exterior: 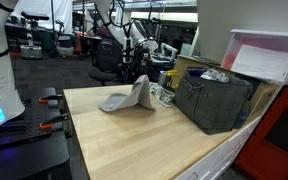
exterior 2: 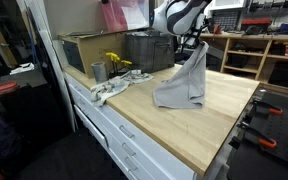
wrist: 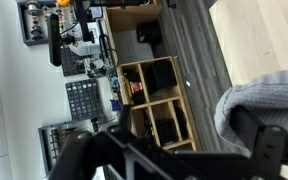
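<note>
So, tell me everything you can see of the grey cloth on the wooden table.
The soft grey fabric cloth is crumpled, unfolded. Its base spreads on the light wooden tabletop, while one end rises in a peak up to the open end effector. Contact between them can be seen.

counting what is on your bench

you have one wooden table (exterior: pixel 134 140). you can count one grey cloth (exterior: pixel 127 97), and it is the only grey one. you have one dark crate (exterior: pixel 216 100) and one brown box (exterior 2: pixel 82 50), so that makes two big boxes. there is one shiny metal cup (exterior 2: pixel 98 71), one set of yellow-handled tools (exterior 2: pixel 115 62) and one small white rag (exterior 2: pixel 109 88). you can see one pink and white bin (exterior: pixel 269 55). you can also count two clamps (exterior: pixel 49 97).
</note>
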